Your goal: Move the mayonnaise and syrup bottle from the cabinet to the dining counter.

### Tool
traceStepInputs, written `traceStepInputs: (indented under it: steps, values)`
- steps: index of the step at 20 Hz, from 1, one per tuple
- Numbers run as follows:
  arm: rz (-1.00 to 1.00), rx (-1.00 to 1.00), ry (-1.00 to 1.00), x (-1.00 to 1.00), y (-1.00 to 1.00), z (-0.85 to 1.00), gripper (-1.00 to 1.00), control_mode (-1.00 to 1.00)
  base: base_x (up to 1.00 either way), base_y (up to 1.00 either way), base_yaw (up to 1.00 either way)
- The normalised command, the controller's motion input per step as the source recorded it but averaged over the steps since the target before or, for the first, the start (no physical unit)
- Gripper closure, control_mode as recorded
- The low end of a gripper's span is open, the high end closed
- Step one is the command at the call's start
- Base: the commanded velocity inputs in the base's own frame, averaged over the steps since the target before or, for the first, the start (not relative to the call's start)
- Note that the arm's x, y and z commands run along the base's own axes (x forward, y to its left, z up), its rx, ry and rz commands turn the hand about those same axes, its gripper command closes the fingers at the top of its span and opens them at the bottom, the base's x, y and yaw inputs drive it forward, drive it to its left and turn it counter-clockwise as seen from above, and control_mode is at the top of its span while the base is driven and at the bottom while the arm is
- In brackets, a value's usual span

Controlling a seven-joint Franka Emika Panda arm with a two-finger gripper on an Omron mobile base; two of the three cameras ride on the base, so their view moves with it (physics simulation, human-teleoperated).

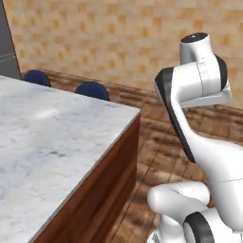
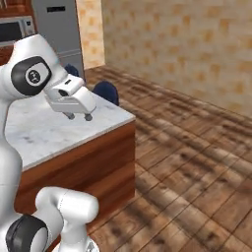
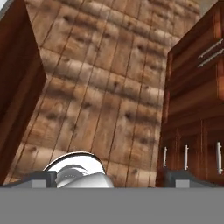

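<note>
The hand (image 2: 78, 116) hung beside the dining counter (image 2: 44, 133) corner, fingers spread wide apart, holding nothing.

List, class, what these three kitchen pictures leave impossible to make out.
- dining counter: its left part is cut by the left base view's edge.
- blue chairs: lower parts hidden behind the counter.
</note>
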Motion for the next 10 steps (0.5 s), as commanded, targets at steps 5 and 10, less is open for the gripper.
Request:
traceStepInputs:
  steps: [5,10]
  values:
    - [0.00,0.00,0.00,0.00,0.00,0.00,-1.00,1.00,0.00,-0.32,-0.95]
    - [0.00,0.00,0.00,0.00,0.00,0.00,-1.00,1.00,0.00,-0.32,-0.93]
